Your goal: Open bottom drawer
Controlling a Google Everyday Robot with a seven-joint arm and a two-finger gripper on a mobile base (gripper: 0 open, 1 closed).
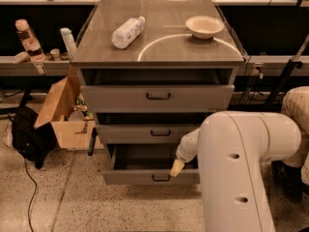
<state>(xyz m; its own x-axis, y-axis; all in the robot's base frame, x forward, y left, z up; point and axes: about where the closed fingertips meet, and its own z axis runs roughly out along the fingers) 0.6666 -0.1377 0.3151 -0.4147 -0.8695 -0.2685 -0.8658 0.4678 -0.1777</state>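
Note:
The bottom drawer (140, 176) is the lowest of three grey drawers in the cabinet, with a short flat front and a small black bar handle (161, 178). It stands pulled out, its grey tray open to view. My gripper (176, 167) hangs over the drawer's right part, just above the front edge and right of the handle. A pale fingertip (176, 168) shows; the rest sits behind my white arm (241, 168), which fills the lower right. The middle drawer (152, 133) and top drawer (157, 97) are also slightly out.
On the cabinet top lie a plastic bottle (127, 32) and a white bowl (204, 26). An open cardboard box (65, 117) and a black bag (30, 137) sit on the floor at the left. Shelves with bottles (29, 40) run behind.

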